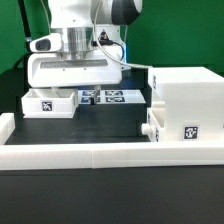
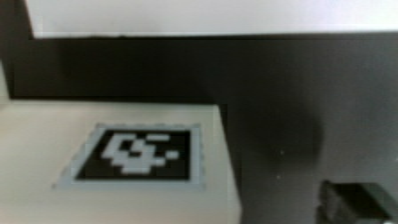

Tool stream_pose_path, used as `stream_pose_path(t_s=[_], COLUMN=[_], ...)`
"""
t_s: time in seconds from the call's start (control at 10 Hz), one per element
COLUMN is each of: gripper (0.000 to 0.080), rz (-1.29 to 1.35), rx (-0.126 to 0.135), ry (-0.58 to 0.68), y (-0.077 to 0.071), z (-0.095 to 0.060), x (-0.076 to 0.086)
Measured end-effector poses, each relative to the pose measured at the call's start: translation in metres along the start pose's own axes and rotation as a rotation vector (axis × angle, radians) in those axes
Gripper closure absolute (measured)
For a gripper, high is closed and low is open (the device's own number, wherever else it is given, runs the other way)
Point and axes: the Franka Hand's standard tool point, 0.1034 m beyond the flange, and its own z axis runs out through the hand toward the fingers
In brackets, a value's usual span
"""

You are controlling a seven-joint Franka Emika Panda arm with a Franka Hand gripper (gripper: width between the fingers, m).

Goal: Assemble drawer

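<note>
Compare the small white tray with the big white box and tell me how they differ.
Size: the tray is low and flat, while the box stands much taller and bulkier.
Place: the tray lies at the exterior view's left, just below the arm; the box stands at the exterior view's right, apart from the arm.
Shared: both are white, and each carries a black-and-white square tag.

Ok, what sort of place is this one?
Probably a robotics lab bench: a marker board lying on a black table, a low white wall fencing it, tagged drawer parts, and a green backdrop behind the arm.
</note>
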Motion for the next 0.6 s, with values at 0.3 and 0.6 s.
stream_pose_path(t_s=[0.3,0.6], gripper=[0.0682,0.0758], rz=[-0.008,-0.009], rx=[-0.002,-0.002], ry=[0.002,0.002], y=[0.0011,0.0012], z=[0.0007,0.0007], x=[-0.0012,-0.0013])
